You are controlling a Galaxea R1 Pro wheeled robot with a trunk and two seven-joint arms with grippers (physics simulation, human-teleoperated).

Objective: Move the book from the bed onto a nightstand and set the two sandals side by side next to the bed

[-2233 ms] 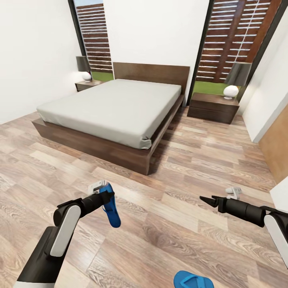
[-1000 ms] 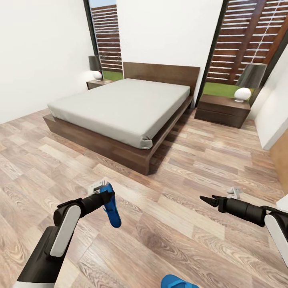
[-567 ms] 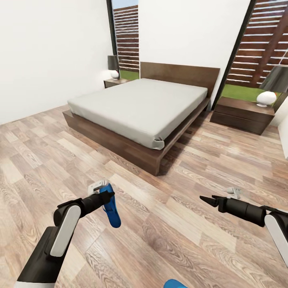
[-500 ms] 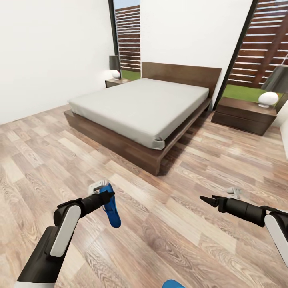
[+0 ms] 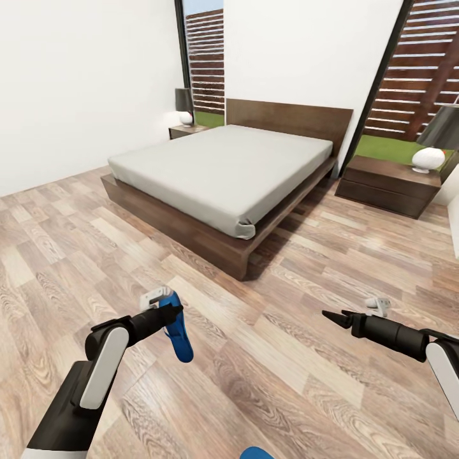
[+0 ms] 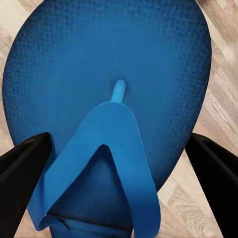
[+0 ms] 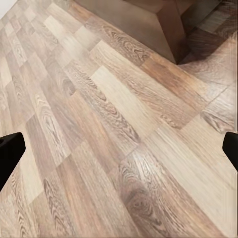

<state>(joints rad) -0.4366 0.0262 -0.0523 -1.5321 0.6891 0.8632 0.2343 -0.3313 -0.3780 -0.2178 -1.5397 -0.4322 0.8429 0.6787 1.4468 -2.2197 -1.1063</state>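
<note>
My left gripper (image 5: 169,313) is shut on a bright blue sandal (image 5: 180,333), which hangs heel-down above the wood floor. In the left wrist view the sandal (image 6: 106,74) sits between the dark fingers (image 6: 24,166). The second sandal (image 5: 255,453) peeks in at the picture's bottom edge, on the floor. My right gripper (image 5: 333,317) is open and empty over bare planks, its fingertips (image 7: 10,151) wide apart. The bed (image 5: 223,166) stands ahead with a plain mattress. A nightstand (image 5: 389,185) flanks it on the right and another (image 5: 186,131) at the far left. The book is out of view.
The small white object (image 5: 377,305) by my right gripper is the camera mount on my wrist. Each nightstand carries a lamp (image 5: 428,159). White walls and tall dark-framed glass openings (image 5: 204,60) close the room behind the bed. Wood floor (image 5: 76,242) stretches between me and the bed frame.
The whole view has swung, so the bed now sits further right in the picture and the floor sandal has slid to the bottom edge. Both arms keep their pose, with the sandal still held.
</note>
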